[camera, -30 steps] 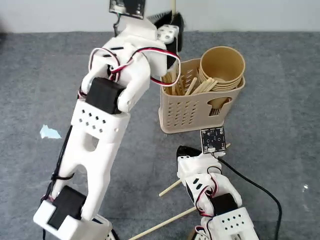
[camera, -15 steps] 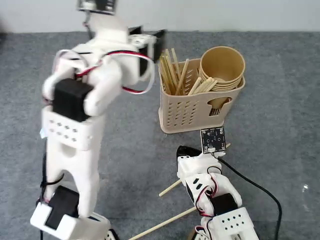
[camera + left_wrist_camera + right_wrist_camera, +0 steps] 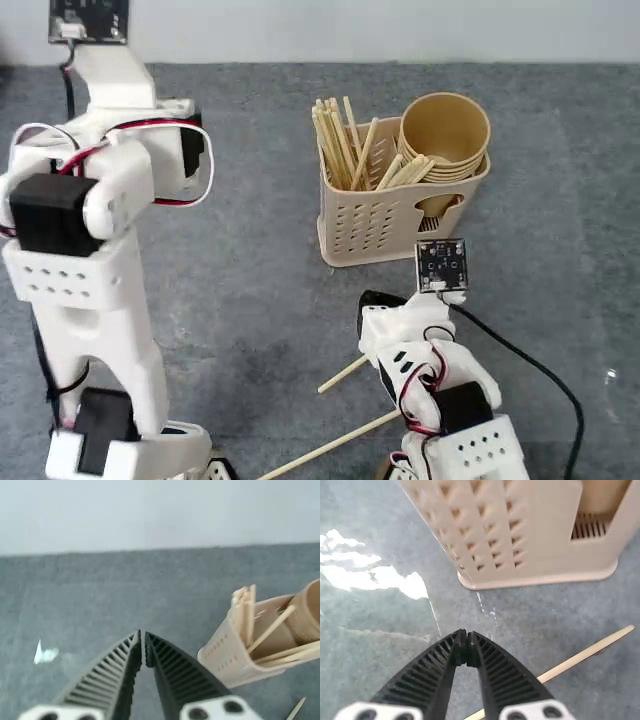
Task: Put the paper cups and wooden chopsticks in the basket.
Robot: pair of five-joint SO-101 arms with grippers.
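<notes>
The beige basket (image 3: 370, 225) stands at the back right of the grey mat, with stacked paper cups (image 3: 445, 130) and several wooden chopsticks (image 3: 338, 140) upright in it. Two loose chopsticks lie on the mat in front: one (image 3: 343, 374) beside my right arm and a longer one (image 3: 330, 448) nearer the front edge. My right gripper (image 3: 466, 637) is shut and empty, low over the mat just before the basket (image 3: 520, 530), with a chopstick (image 3: 585, 652) close by. Well left of the basket (image 3: 240, 650), my left gripper (image 3: 142, 635) hangs shut and empty above the mat.
A small scrap of pale paper (image 3: 45, 654) lies on the mat to the left. The right arm's black cable (image 3: 540, 375) trails over the mat at the front right. A pale wall (image 3: 400, 30) closes off the back.
The left arm has swung from over the basket out to the left, away from it. The chopsticks in the basket's left part now show. The right arm barely shifted.
</notes>
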